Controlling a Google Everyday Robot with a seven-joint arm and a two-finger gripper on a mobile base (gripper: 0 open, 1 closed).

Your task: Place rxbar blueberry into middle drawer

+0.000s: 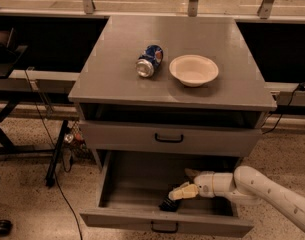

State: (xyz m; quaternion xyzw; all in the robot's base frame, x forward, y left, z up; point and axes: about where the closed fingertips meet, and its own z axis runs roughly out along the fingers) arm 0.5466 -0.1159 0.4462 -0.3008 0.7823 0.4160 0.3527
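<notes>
The middle drawer (pixel 142 218) is pulled out, a grey tray with a black handle on its front. My gripper (pixel 185 183) reaches into it from the right on a white arm. Its fingers stand apart: one pale finger (pixel 181 192) points left and the other sits behind it. The rxbar blueberry (pixel 168 204), a small dark flat bar, lies on the drawer floor near the front wall, just under the tip of the front finger. I cannot tell whether the finger touches it.
On the cabinet top lie a crushed blue soda can (pixel 149 61) and a white bowl (pixel 193 69). The drawer front above (pixel 169 139) is shut. Black stands and cables (pixel 52 149) are on the floor to the left.
</notes>
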